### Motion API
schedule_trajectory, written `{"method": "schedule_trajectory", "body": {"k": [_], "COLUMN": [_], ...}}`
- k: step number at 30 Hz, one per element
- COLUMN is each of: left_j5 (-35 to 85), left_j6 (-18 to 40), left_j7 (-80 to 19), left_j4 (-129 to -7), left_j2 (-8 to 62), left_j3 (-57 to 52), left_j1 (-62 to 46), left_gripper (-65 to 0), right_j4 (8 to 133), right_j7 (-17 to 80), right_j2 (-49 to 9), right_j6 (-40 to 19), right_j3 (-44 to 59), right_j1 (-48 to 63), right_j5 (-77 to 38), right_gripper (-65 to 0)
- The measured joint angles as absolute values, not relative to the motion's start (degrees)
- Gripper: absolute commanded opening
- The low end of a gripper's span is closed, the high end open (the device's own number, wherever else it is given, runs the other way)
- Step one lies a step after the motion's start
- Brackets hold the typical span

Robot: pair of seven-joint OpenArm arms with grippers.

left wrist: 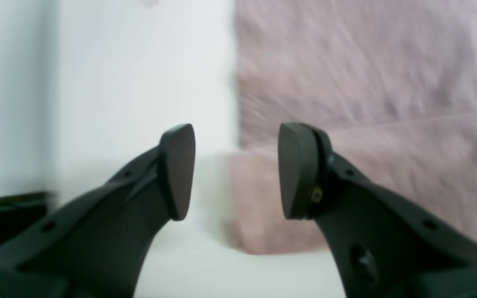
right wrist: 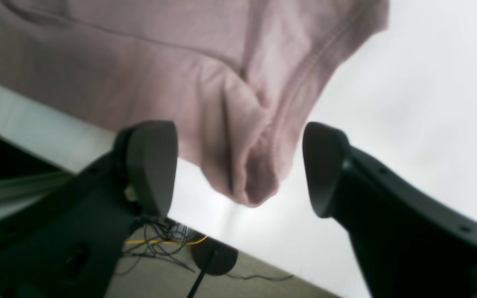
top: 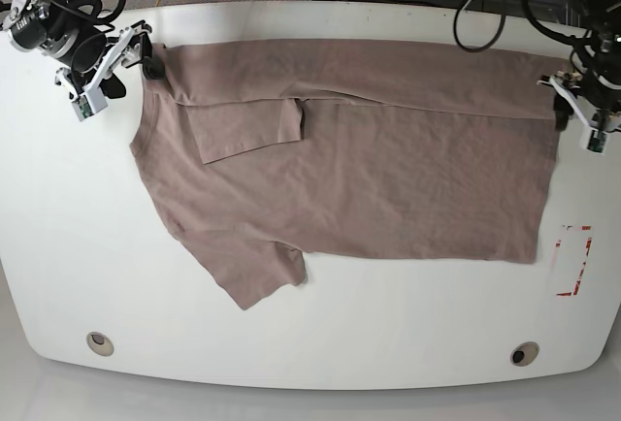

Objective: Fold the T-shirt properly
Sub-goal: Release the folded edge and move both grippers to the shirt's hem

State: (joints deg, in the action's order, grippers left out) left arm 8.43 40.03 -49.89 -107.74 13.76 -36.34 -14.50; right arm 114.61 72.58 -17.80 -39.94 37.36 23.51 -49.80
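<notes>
So the plain dusty mauve-brown short-sleeved T-shirt (top: pixel 369 159) of soft thin fabric was lying spread sideways across the white oval worktop (top: pixel 58 246), collar end toward the base view's left and hem toward its right. The far long edge had been folded over onto the body, with one sleeve (top: pixel 243 128) tucked in on top of it, which reads to me like the first lengthwise fold of a proper fold job. The near sleeve (top: pixel 257 275) was flat and sticking out toward the front edge, so my guess is that side hadn't been folded yet.

The arms sat at opposite ends, which makes sense if they'd been working the two ends of that fold line together. The right gripper (right wrist: pixel 238 169) was at the collar end with its jaws spread wide and nothing in them; a bunched bit of fabric sat in the gap between them in the wrist view, but no pad was touching it. The left gripper (left wrist: pixel 236 169) was at the hem end, jaws apart and empty too, hovering right at the shirt's edge.

Count: one shirt, two sleeves showing, two grippers, two small round holes (top: pixel 99 343) near the worktop's front edge, and one red-marked patch (top: pixel 574 261) off past the hem.
</notes>
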Motion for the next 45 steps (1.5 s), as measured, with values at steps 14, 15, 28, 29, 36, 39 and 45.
{"method": "schedule_trajectory", "body": {"k": [14, 15, 28, 29, 36, 39, 45], "left_j5": [1.8, 2.11, 4.99, 5.28, 3.57, 2.52, 1.02], "left_j6": [40.1, 40.12, 39.94, 39.94, 40.12, 39.97, 39.86], "left_j7": [-42.3, -42.04, -38.87, -38.74, -40.91, -41.34, -43.86], "left_j4": [-90.7, -89.91, -85.8, -85.89, -92.36, -94.52, -98.74], "left_j2": [12.08, 12.51, 16.29, 16.47, 15.22, 14.52, 11.2], "left_j3": [-34.22, -34.22, -34.2, -34.26, -37.5, -37.63, -41.56], "left_j1": [-12.6, -12.27, -15.38, -16.21, -23.09, -24.47, -24.56], "left_gripper": [-36.4, -36.4, -36.4, -36.4, -36.4, -36.4, -35.8], "right_j4": [105.27, 104.71, 101.03, 101.08, 103.42, 105.89, 110.63], "right_j7": [74.26, 74.19, 69.71, 69.65, 71.0, 70.5, 70.74], "right_j2": [-9.08, -9.06, -15.42, -15.55, -17.89, -17.93, -17.74], "right_j6": [-39.75, -39.79, -40.07, -40.05, -40.05, -39.97, -40.03], "right_j3": [32.27, 31.9, 31.42, 31.38, 31.38, 31.38, 31.42], "right_j1": [17.39, 17.19, 20.99, 21.37, 25.3, 26.48, 27.31], "right_j5": [-37.52, -37.06, -32.53, -32.58, -31.57, -32.01, -31.88], "right_gripper": [-45.5, -45.5, -45.5, -45.5, -45.5, -45.5, -45.5]}}
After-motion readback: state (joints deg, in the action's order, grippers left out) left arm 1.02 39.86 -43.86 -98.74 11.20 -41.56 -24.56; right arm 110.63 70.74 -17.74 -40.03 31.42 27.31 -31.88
